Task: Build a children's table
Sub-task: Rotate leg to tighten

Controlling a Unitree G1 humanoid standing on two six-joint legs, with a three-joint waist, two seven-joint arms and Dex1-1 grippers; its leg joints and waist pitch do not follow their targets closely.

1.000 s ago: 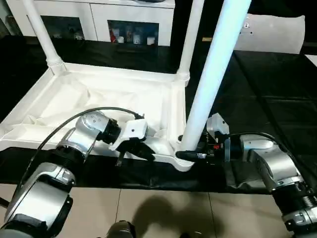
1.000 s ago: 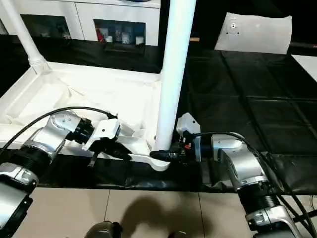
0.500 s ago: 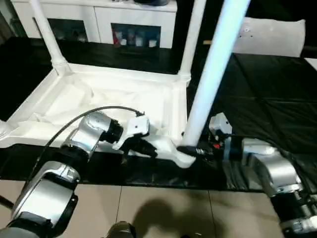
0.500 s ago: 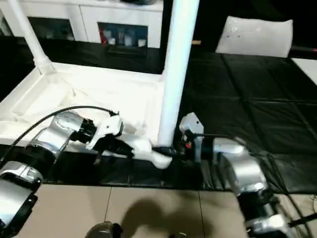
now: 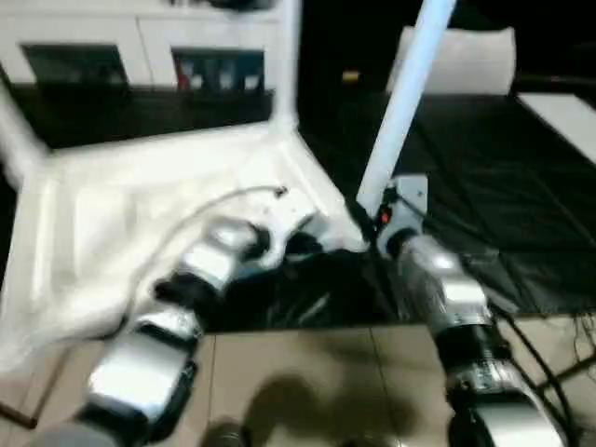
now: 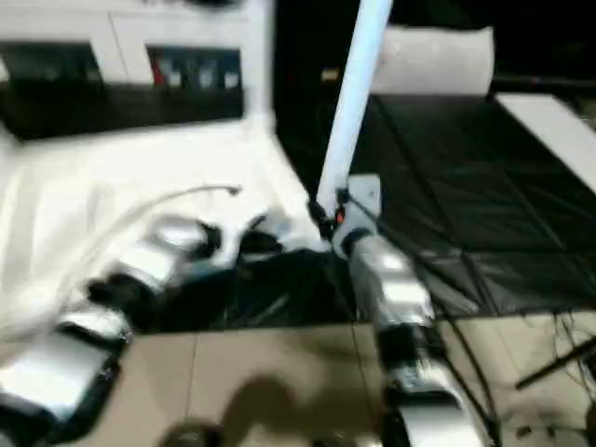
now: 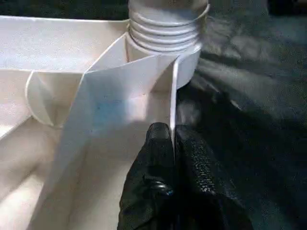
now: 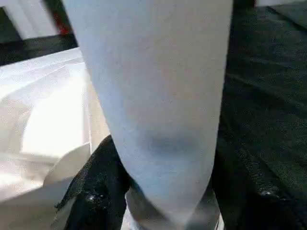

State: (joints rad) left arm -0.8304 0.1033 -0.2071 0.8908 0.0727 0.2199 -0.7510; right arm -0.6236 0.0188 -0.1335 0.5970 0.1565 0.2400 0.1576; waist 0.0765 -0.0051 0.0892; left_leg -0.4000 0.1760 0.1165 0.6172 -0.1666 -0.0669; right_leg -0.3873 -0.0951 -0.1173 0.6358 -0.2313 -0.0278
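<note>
Upturned on a black-covered desk [image 5: 521, 186]: the children's table [image 5: 121, 214], ribbed underside facing up, legs rising from its corner sockets. Left tool [image 7: 172, 143] clenched on a thin rib wall of the underside, just beside a threaded corner socket [image 7: 165, 28]. Right tool [image 8: 165, 191] grasping the near leg [image 5: 402, 102] low down, one black finger [image 8: 93, 191] on each side, close above the corner, with the leg leaning slightly. Behind, apparently, a white cabinet [image 5: 140, 47] with glass doors, and a flat white panel [image 5: 461, 60] at the desk's far side.
</note>
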